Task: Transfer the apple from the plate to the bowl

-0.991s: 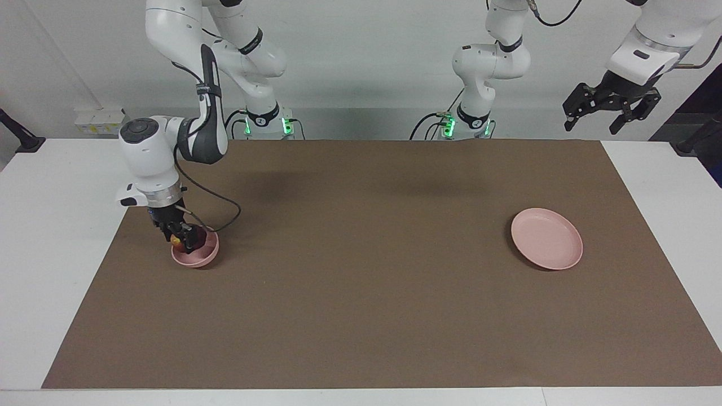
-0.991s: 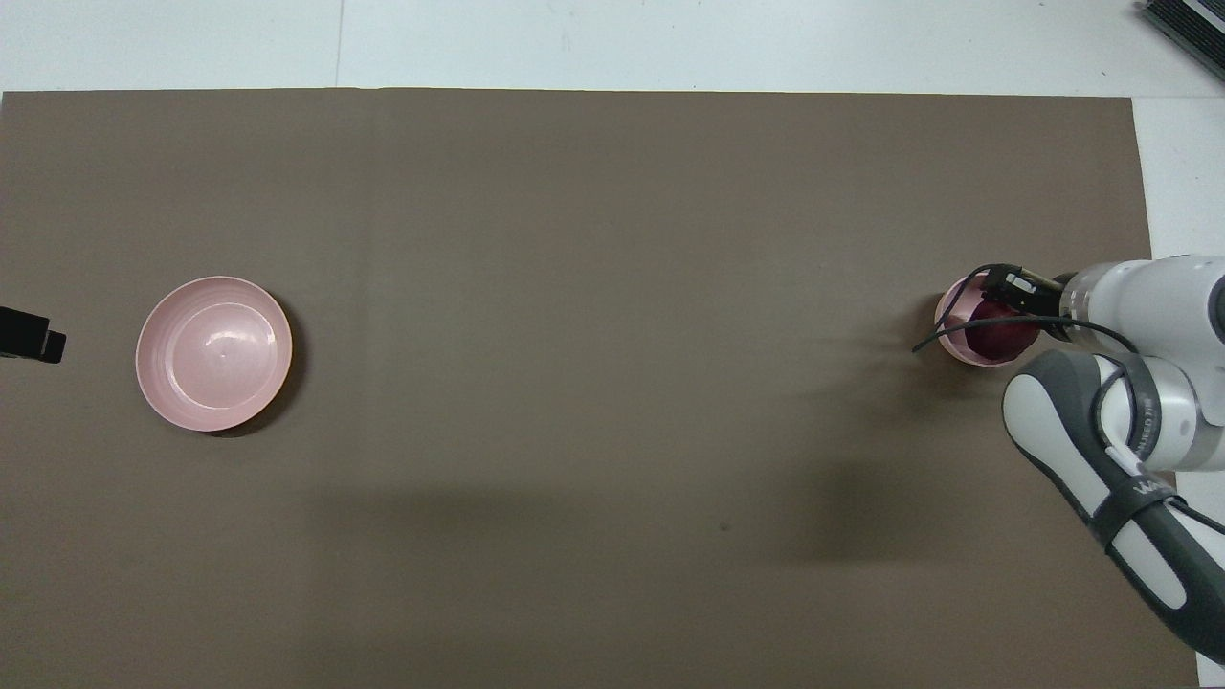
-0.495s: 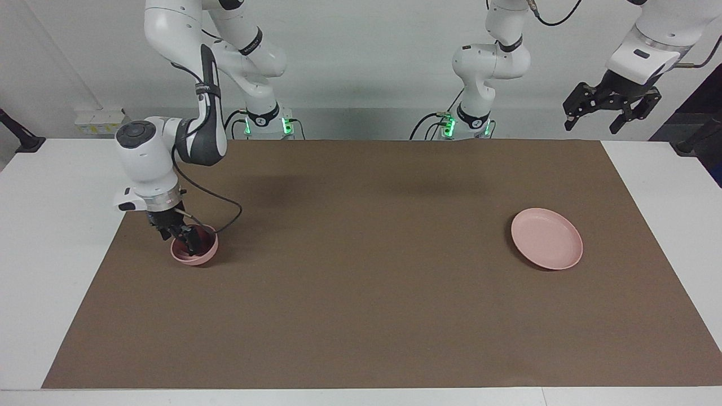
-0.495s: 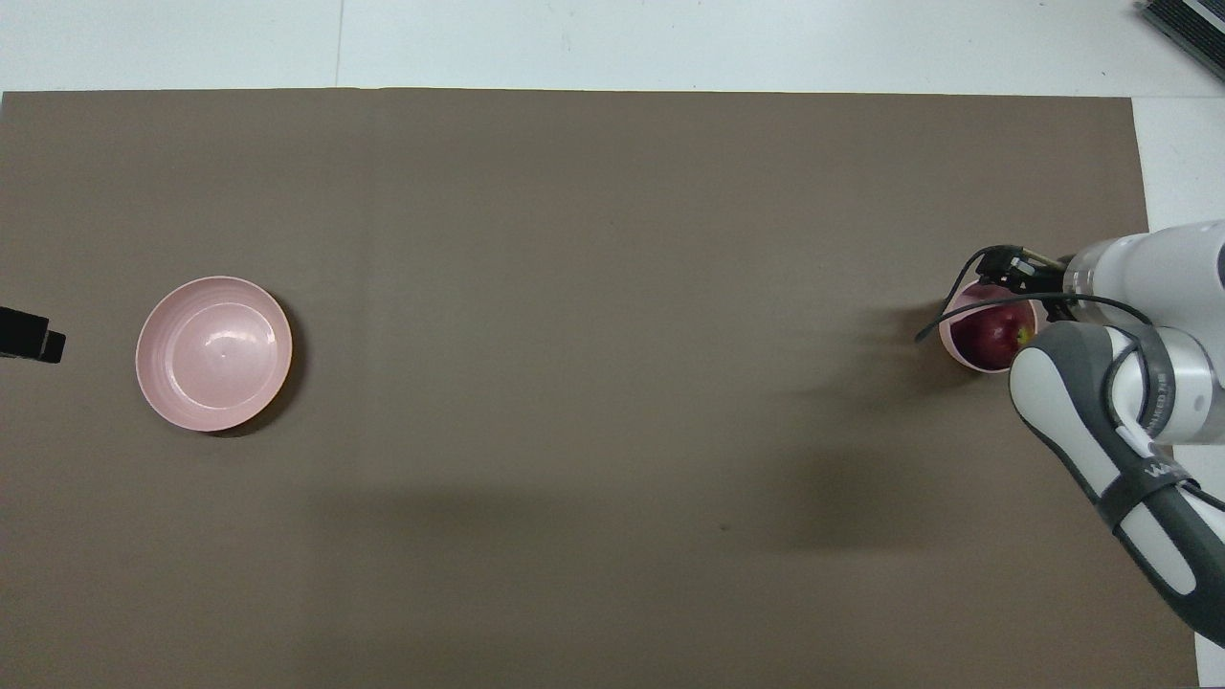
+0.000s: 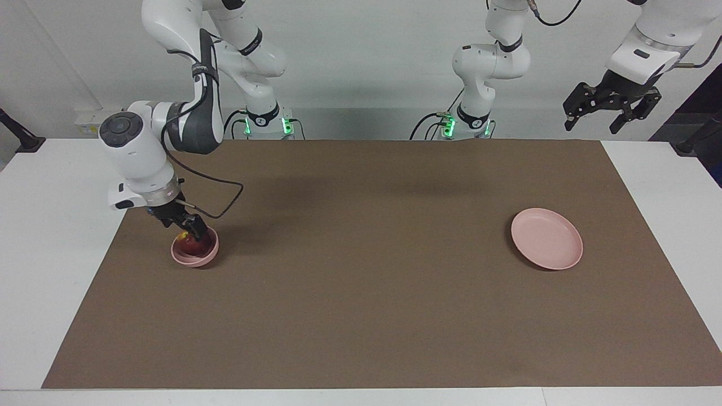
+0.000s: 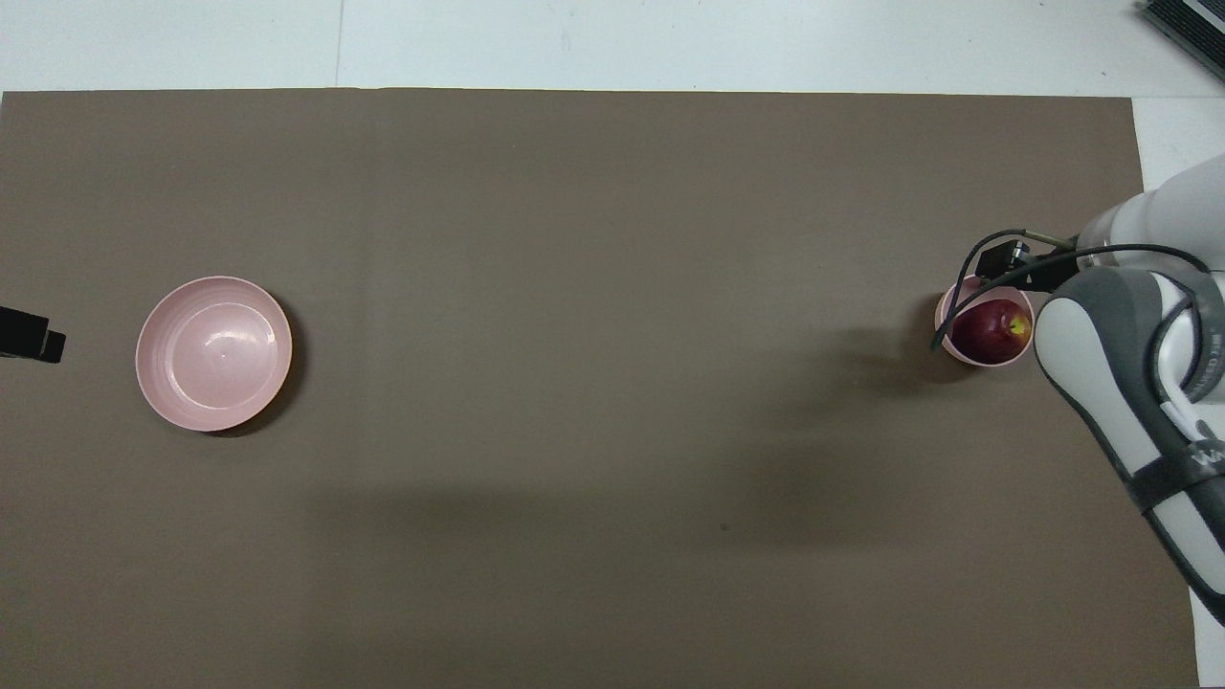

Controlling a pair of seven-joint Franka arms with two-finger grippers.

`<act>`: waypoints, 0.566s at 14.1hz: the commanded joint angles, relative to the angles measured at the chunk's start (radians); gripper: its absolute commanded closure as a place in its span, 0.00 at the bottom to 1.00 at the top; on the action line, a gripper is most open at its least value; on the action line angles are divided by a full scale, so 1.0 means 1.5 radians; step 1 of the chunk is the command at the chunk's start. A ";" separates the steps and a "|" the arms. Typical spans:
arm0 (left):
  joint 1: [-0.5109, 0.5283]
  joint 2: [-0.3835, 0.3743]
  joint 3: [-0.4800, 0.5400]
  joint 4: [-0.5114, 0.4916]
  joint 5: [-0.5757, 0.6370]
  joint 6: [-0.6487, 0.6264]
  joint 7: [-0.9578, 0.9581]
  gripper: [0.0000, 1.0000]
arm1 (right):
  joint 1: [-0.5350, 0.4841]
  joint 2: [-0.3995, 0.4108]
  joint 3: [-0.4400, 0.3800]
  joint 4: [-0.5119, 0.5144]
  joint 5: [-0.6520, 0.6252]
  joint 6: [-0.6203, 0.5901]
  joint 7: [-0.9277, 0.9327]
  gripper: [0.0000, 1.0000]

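The apple [image 6: 991, 331] sits in the bowl [image 5: 194, 259] at the facing view's lower left, yellow stem patch turned toward the right arm's end of the surface [image 5: 361, 293]; being round, it has no long axis. A second ago the right gripper [image 5: 189, 230] was down over it; now it has risen above the bowl's rim, holding nothing. The overhead view shows the apple clear of the fingers; how wide they stand I cannot tell. The plate [image 5: 546, 238] lies bare at right. The left gripper [image 5: 612, 109] waits spread open at upper right.
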 commanded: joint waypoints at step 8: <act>0.001 -0.017 -0.001 -0.017 0.005 -0.002 -0.006 0.00 | 0.015 -0.080 0.023 0.069 0.036 -0.140 -0.232 0.00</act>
